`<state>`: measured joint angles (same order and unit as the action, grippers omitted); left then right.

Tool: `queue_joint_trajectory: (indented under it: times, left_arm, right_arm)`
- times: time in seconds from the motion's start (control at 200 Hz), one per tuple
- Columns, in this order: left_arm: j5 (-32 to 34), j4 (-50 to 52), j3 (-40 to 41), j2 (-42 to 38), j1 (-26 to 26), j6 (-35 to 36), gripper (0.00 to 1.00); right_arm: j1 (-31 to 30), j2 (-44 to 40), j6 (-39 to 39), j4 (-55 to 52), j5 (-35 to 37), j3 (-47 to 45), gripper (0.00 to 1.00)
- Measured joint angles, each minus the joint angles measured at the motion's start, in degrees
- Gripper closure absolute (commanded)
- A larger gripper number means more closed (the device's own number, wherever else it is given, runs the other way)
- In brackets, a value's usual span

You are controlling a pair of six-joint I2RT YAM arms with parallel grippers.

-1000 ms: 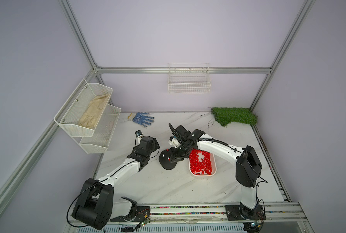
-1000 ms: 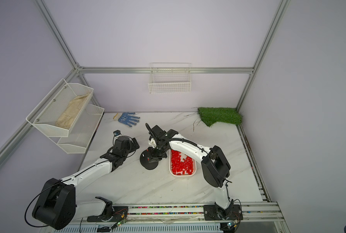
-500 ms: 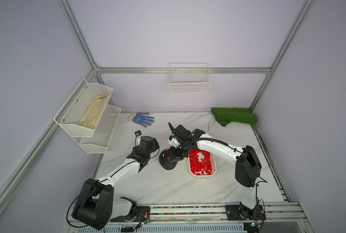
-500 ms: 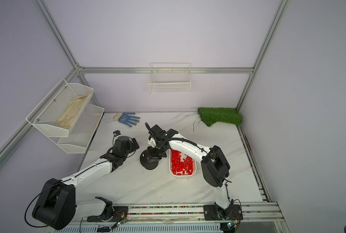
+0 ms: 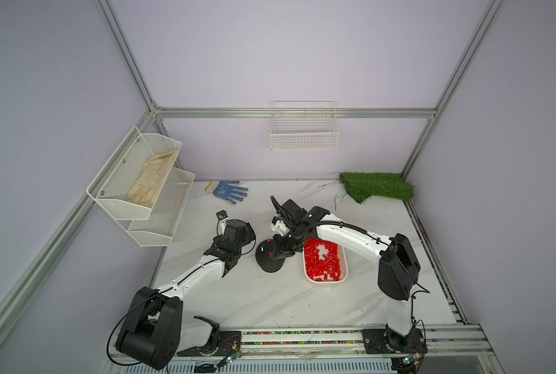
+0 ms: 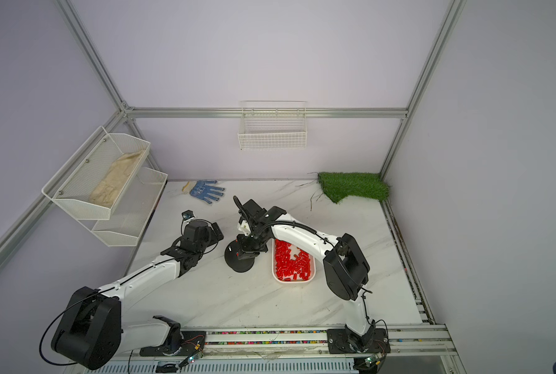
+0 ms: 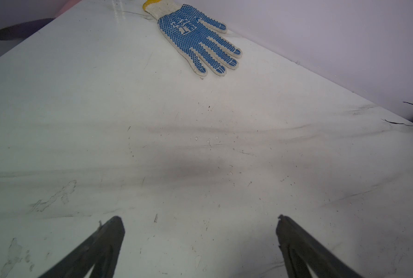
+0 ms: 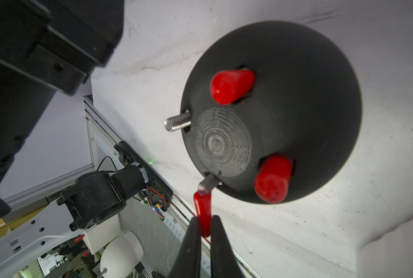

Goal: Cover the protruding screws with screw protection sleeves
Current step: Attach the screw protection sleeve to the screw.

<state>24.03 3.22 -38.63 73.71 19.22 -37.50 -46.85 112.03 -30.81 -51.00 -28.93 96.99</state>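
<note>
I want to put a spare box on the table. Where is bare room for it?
Bare: the near strip of table in front of the black base and white tray; also the far stretch between the blue glove and grass mat. Crowded: the middle, around the base and tray.

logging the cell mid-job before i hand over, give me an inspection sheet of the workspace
surface: white marble-look table, scuffed and smudged.
job's things: black domed base with two fitted sleeves and two bare screws; white tray of loose sleeves.
clutter: blue-dotted glove; green turf patch.
grippers: right jaws shut on a held sleeve, its mouth at one bare screw's tip; left jaws open, empty.
cables: black cable along the right arm; cable loop at the left arm's base.
surroundings: wire basket on the back wall; mesh shelf holding a beige cloth.
</note>
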Motion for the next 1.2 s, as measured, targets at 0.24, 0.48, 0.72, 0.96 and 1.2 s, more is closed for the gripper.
queue_joint_trajectory:
  times: [0.24, 0.48, 0.72, 0.96, 1.2]
  left_arm:
    - [0.02, -0.55, 0.81, -0.11, 0.0, -0.02, 0.0]
    - [0.02, -0.63, 1.05, -0.13, 0.0, -0.44, 0.0]
    - [0.02, -0.63, 1.05, -0.15, 0.04, -0.44, 0.0]
    - [0.11, -0.63, 1.07, -0.46, 0.04, -0.44, 0.0]
    - [0.37, -0.66, 1.88, -0.81, 0.04, -0.44, 0.0]
  right_arm:
    - [0.0, 0.07, -0.04, -0.04, -0.02, 0.22, 0.86]
    - [0.24, 0.2, -0.17, -0.04, 0.13, 1.88, 0.85]
    - [0.52, 0.39, -0.2, -0.02, 0.02, 2.12, 0.85]
    - [0.52, 0.96, -0.17, -0.02, -0.13, 3.08, 0.85]
    - [0.57, 2.12, -0.17, 0.09, -0.33, 4.26, 0.84]
